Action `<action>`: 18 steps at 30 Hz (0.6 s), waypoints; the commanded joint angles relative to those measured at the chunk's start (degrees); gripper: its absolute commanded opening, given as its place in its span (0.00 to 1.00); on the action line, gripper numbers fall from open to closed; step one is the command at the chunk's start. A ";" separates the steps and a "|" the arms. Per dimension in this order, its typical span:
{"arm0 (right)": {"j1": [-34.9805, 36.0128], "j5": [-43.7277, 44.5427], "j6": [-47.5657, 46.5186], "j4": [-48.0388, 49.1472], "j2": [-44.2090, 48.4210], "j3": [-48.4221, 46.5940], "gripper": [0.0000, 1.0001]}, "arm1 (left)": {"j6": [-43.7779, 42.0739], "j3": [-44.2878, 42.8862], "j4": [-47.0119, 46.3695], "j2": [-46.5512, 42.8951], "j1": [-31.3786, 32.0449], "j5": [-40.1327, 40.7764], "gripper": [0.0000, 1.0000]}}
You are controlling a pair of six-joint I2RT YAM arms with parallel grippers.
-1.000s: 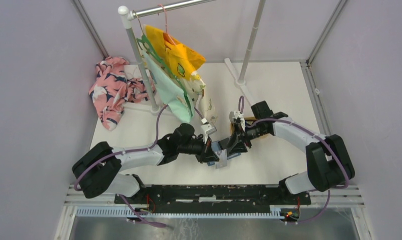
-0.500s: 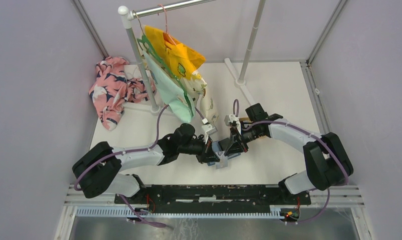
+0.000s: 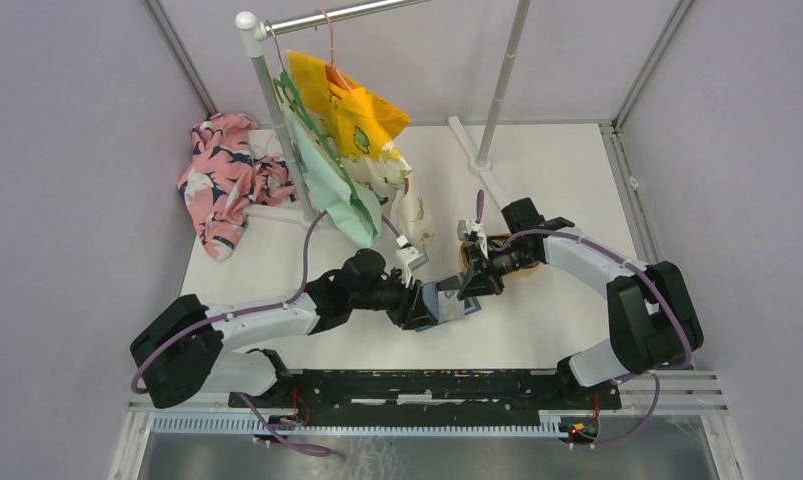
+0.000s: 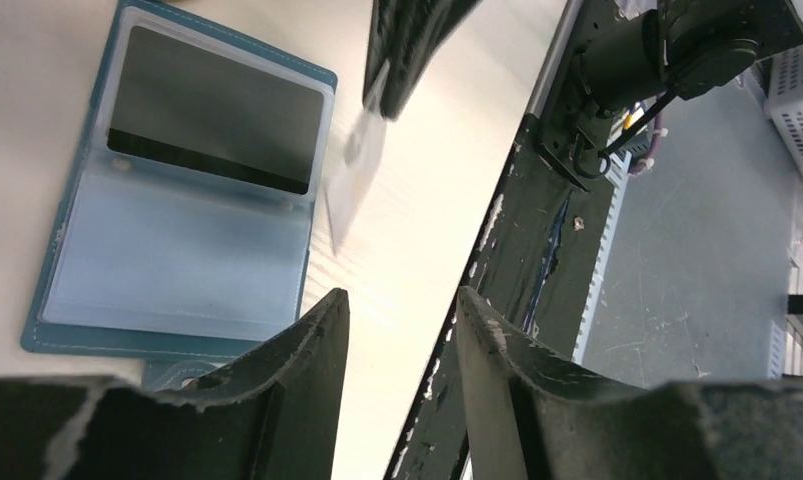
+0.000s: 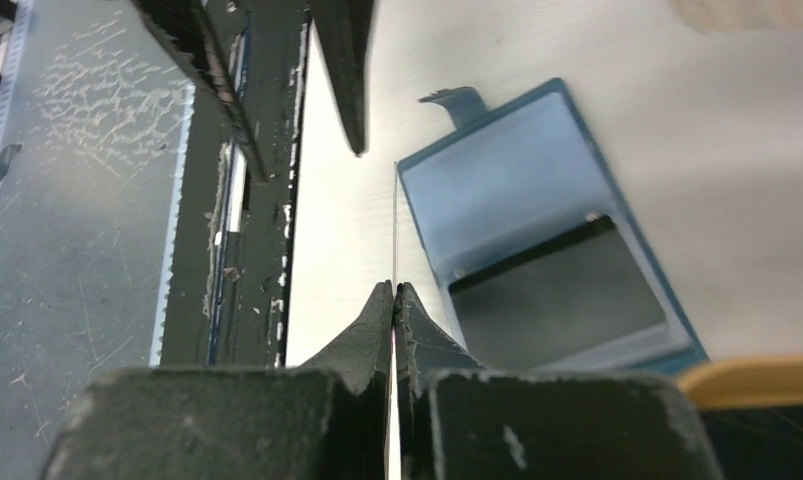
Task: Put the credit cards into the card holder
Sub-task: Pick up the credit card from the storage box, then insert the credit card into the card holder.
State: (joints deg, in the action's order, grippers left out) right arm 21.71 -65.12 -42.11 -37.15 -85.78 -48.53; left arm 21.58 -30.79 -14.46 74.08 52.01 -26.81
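Yellow and mint garments (image 3: 349, 135) on a metal rack (image 3: 268, 92), pink floral heap (image 3: 220, 178) beside it, perhaps a tan tray (image 5: 752, 375)

Teal card holder (image 4: 177, 250), black card (image 4: 217, 110)

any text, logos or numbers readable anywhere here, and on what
No readable text in any view.
card holder: plain teal, no brand visible.
dark card in its slot: face looks blank, no numbers legible.
held card in the right gripper: blurred in the left wrist view, edge-on in the right wrist view.
yellow garment on the rack: printed motif, too small to read.
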 commanded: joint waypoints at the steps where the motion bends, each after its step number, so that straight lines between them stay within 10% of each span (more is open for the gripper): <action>1: -3.26 0.00 1.04 1.29 3.04 -0.42 0.00 | 2.47 0.12 3.64 -3.66 2.87 6.33 0.51; 18: -4.87 3.32 17.86 17.24 3.45 4.98 0.00 | 13.54 -2.12 19.73 -5.68 12.54 46.35 0.60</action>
State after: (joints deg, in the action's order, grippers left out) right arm 17.17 -63.02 -32.97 -28.91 -84.01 -45.54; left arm 30.85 -31.20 4.73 69.19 64.31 9.74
